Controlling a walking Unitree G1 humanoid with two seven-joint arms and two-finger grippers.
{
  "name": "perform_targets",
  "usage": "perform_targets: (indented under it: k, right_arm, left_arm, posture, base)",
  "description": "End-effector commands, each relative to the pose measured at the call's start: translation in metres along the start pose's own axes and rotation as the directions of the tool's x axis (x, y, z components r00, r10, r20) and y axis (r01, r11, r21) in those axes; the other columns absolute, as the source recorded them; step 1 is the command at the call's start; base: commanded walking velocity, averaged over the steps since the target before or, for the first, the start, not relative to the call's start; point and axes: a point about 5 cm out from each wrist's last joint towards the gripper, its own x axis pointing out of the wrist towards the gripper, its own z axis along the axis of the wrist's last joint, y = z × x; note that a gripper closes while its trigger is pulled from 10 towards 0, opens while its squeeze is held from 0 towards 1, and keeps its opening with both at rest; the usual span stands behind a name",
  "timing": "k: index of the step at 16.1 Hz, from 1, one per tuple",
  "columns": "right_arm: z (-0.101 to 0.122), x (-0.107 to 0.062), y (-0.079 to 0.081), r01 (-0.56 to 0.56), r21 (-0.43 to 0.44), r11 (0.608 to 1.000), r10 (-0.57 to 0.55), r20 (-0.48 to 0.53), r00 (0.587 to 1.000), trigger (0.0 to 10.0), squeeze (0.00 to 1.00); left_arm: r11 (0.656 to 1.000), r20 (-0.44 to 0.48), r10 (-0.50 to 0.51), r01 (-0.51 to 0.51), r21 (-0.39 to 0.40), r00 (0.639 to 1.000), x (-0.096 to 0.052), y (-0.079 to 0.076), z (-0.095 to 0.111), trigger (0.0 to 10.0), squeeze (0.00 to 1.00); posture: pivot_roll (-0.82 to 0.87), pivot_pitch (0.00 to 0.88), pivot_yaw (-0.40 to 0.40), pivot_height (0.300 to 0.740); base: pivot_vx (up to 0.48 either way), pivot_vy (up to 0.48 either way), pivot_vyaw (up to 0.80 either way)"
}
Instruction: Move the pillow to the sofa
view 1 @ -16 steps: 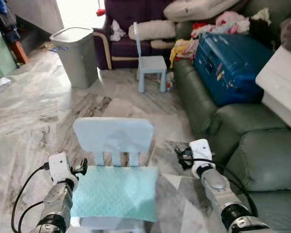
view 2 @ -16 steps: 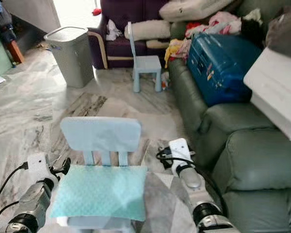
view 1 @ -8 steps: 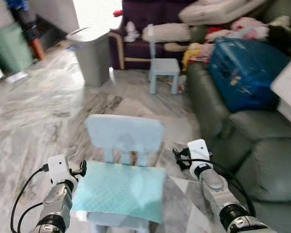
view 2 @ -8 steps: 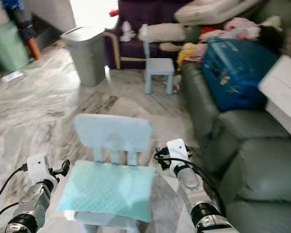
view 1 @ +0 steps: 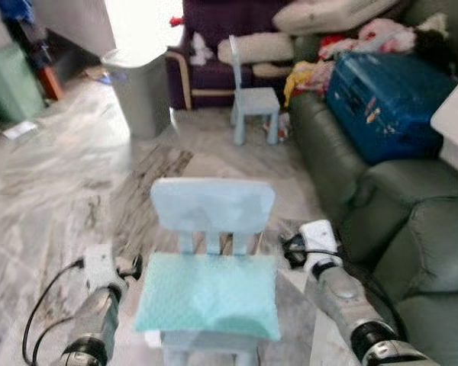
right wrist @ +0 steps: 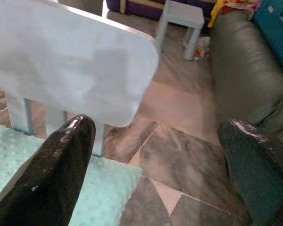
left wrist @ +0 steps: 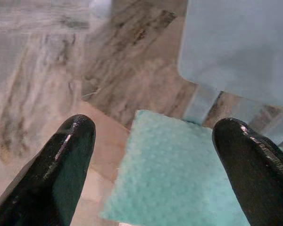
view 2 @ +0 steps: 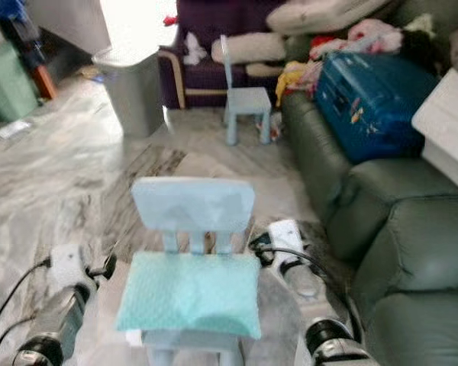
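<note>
Green bin point(view 1: 8, 95): upper left of the left eye view, against the wall.
Grey laundry basket point(view 1: 141, 88): upper centre-left, on the marble floor point(view 1: 53, 183).
Left gripper point(left wrist: 153, 165): lower left of the head views, beside the chair seat; fingers point(left wrist: 61, 169) spread wide, the pillow's corner between them, not touching.
Pillow point(view 1: 210, 295): mint green, lying flat on the seat of the pale blue child's chair point(view 1: 212, 210), lower centre.
Second small blue chair point(view 1: 253, 95): upper centre, before a purple armchair point(view 1: 214, 30).
Right gripper point(right wrist: 155, 174): lower right of centre, fingers point(right wrist: 56, 174) parted wide, empty, by the chair's backrest.
Green sofa point(view 1: 412, 221): right side, carrying a blue suitcase point(view 1: 385, 91) and heaped clothes point(view 1: 366, 34).
</note>
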Motion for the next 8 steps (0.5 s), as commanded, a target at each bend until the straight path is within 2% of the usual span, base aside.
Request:
perform_targets:
  k: [1, 8]
  right_arm:
    - [0.0074, 0.0047, 0.0119, -0.034, 0.013, 0.999, 0.034, 0.019, 0.999, 10.0, 0.00]
    - [0.0075, 0.0051, 0.0132, -0.039, 0.025, 0.999, 0.038, 0.018, 0.999, 10.0, 0.00]
  left_arm:
    - [0.999, -0.009, 0.039, -0.039, 0.016, 0.999, -0.0029, 0.0129, -0.0025, 10.0, 0.00]
    - [0.999, -0.017, 0.017, -0.017, 0.029, 1.000, -0.0016, 0.0065, -0.0028, 10.0, 0.00]
  posture:
    - [-0.17, 0.000, 0.003, 0.740]
    - [-0.17, 0.000, 0.005, 0.740]
  base:
    - [0.000, 0.000, 0.00]
    - [0.000, 0.000, 0.00]
